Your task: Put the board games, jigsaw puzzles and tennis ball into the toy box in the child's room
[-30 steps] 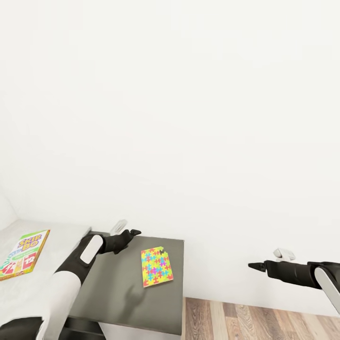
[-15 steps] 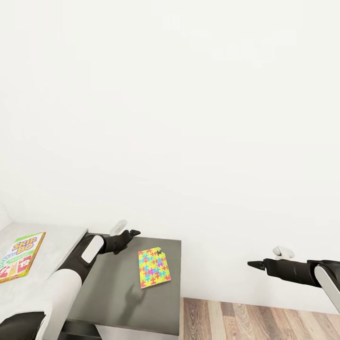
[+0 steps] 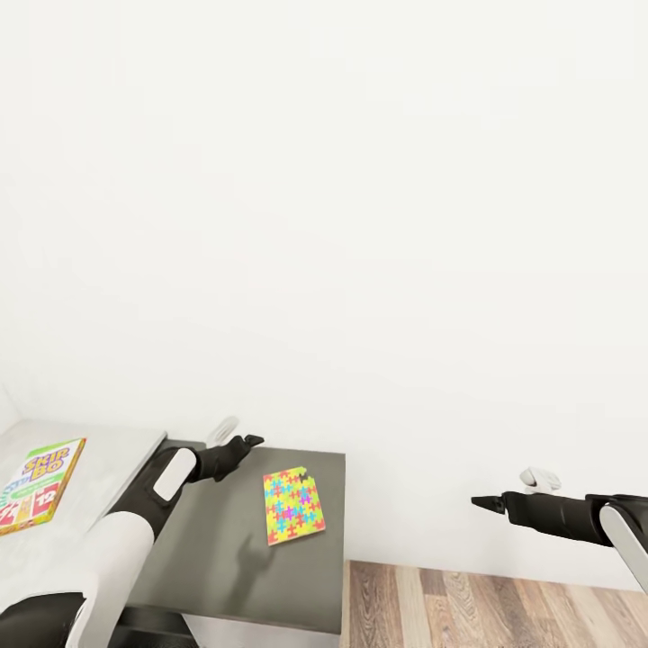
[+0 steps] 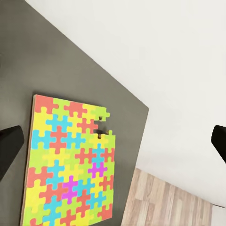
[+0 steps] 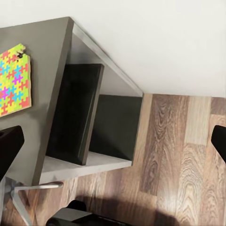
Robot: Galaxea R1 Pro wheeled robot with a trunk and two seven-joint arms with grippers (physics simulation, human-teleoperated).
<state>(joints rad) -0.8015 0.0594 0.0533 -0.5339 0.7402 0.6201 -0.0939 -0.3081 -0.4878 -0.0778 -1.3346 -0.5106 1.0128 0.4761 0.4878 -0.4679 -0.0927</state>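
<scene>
White arms (image 3: 117, 549), black forearms, black pointed claw (image 3: 250, 442) tips.

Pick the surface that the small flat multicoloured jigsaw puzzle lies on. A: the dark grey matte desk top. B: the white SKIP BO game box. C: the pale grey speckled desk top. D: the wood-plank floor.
A: the small flat multicoloured jigsaw puzzle lies flat on the dark grey matte desk top, apart from the white SKIP BO game box, which sits on the pale grey speckled top.
</scene>
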